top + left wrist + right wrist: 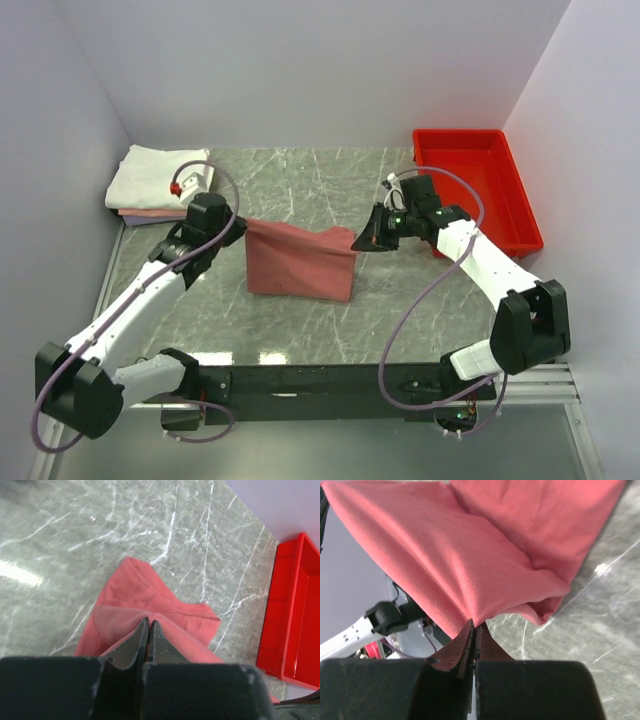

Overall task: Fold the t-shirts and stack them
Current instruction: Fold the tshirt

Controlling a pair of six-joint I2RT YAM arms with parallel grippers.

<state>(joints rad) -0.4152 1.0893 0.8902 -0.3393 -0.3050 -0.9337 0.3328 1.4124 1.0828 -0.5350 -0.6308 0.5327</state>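
Tray (pixel 515 168) of red plastic stands far right, its near-left corner hidden behind the right arm (pixel 480 262). Left gripper (pixel 243 224) and right gripper (pixel 358 243), jaws clamped tight, each pinch a top corner of the salmon-red t-shirt (pixel 300 265), stretched mid-table; folded white and pink shirts (pixel 150 178) lie far left.

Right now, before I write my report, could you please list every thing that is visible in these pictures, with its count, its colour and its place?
salmon-red t-shirt: one, dusty salmon-red, middle of the table, held up between both hands
white t-shirt: one, white, folded, far left corner, top of a pile
pale pink t-shirt: at least one, pale pink, under the white one
tray: one, bright red, far right corner
table: one, grey marble pattern
left arm, right arm: two, white and black, bases at the near edge
left hand: black, shut on the shirt's left end
right hand: black, shut on its right end
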